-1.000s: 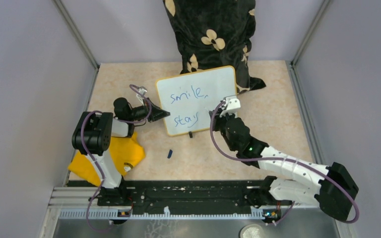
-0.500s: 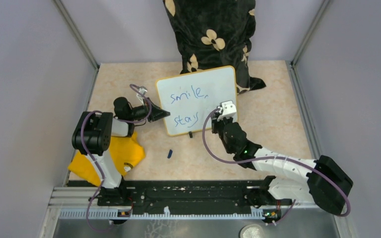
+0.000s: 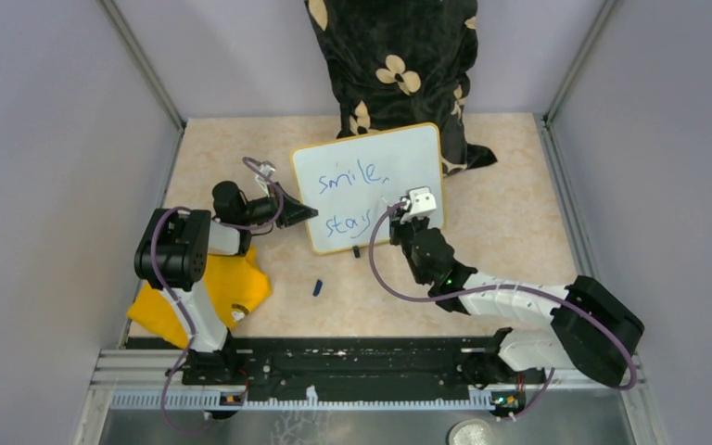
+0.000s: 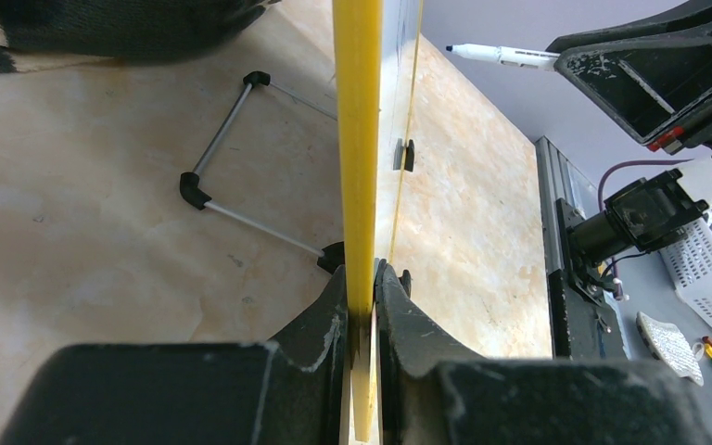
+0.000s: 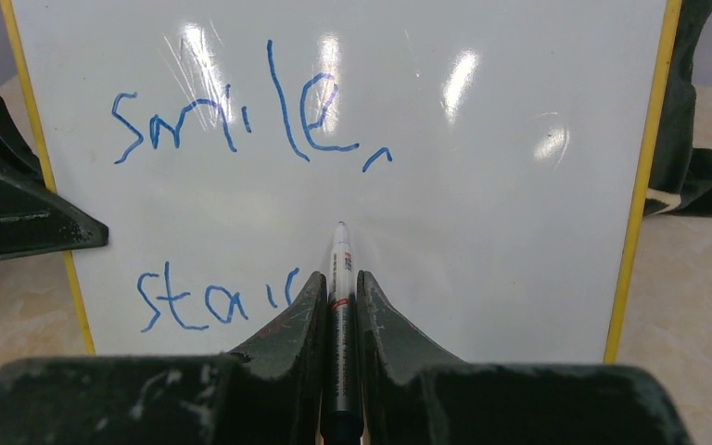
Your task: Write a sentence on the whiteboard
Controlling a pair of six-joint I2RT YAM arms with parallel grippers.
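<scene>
The whiteboard (image 3: 371, 176) stands upright near the table's middle, its yellow rim (image 4: 357, 139) edge-on in the left wrist view. My left gripper (image 3: 297, 215) (image 4: 362, 278) is shut on the board's left edge. The sentence in blue reads "smile," (image 5: 241, 120) with "stay" (image 5: 209, 297) below; my finger hides part of its last letter. My right gripper (image 3: 406, 211) (image 5: 340, 283) is shut on a white marker (image 5: 341, 260). The marker (image 4: 501, 56) points at the board right of "stay", and a small gap shows between its tip and the board's face.
A yellow cloth (image 3: 206, 295) lies under the left arm. A small blue cap (image 3: 317, 287) lies in front of the board. A black flowered cloth (image 3: 394, 65) hangs behind it. The board's wire stand (image 4: 232, 120) rests on the table at its back.
My right gripper has moved left along the board with the marker, closer to "stay". The left gripper and the board have stayed still.
</scene>
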